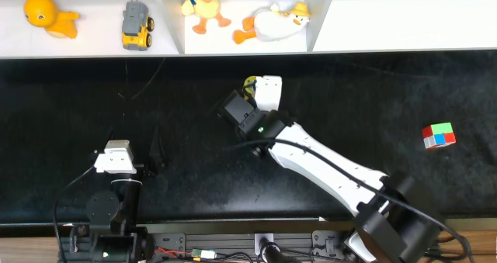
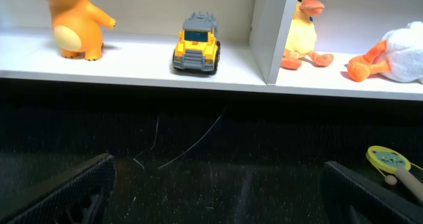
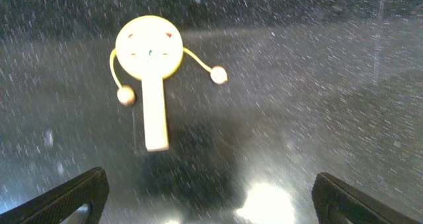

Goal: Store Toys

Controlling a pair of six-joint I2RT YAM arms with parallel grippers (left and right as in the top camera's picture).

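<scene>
Right end effector (image 3: 208, 196), jaws apart, above yellow rattle drum (image 3: 149, 59), pale handle, two beads

Yellow rattle drum (image 3: 152, 85) lies flat; multi-colour cube (image 1: 439, 136) well apart, rt side.

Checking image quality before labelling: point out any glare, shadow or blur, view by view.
Right wrist view: a bright glare patch on the black mat, near the rattle drum. Left wrist view: white shelf brightly lit, mat dim, yellow truck crisp. Top view: shelf near washed out.
</scene>
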